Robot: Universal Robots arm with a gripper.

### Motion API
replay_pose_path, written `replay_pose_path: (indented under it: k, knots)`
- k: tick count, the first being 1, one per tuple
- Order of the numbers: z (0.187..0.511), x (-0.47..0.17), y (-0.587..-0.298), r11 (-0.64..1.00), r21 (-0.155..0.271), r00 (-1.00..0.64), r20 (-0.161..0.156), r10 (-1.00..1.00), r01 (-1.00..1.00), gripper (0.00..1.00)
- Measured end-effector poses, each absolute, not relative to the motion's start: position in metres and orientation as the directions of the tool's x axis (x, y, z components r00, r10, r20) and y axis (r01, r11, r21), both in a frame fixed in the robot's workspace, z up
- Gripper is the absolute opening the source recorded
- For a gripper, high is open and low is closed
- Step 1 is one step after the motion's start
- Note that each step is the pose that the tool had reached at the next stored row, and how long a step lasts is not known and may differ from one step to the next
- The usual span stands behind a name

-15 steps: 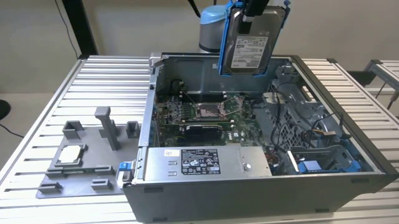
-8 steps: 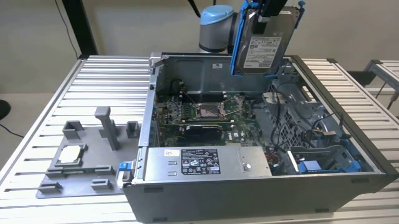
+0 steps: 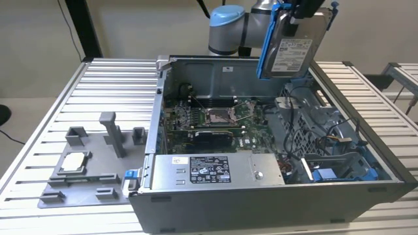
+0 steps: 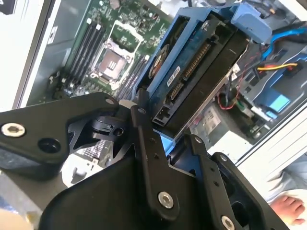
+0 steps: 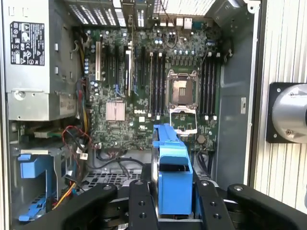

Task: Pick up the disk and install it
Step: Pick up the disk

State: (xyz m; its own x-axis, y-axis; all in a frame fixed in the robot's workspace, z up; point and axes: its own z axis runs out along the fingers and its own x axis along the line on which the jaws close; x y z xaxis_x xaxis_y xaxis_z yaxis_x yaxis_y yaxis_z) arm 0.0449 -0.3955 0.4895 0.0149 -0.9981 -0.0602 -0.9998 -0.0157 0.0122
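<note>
Open computer case (image 3: 261, 205) below — disk (image 3: 291, 53) clamped in end effector (image 5: 173, 203).

The disk (image 3: 294, 41), a silver hard drive with a white label in a bright blue carrier, hangs on edge, slightly tilted, clamped in the tool (image 5: 173, 203) above the open computer case (image 3: 261, 205).

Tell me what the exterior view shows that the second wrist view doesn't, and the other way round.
Exterior view: the white label on the disk and the grey holder with the chip on the table. Second wrist view: the disk's connector end and the gripper shut on the disk. Both: the disk held above the open case, beside the motherboard.
</note>
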Motion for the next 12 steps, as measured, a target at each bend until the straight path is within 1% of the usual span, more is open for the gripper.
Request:
replay_pose_path:
  k: [12]
  knots:
    - [0.489,0.090,-0.395,-0.016,0.012,0.015,-0.060,-0.998,-1.000,0.00]
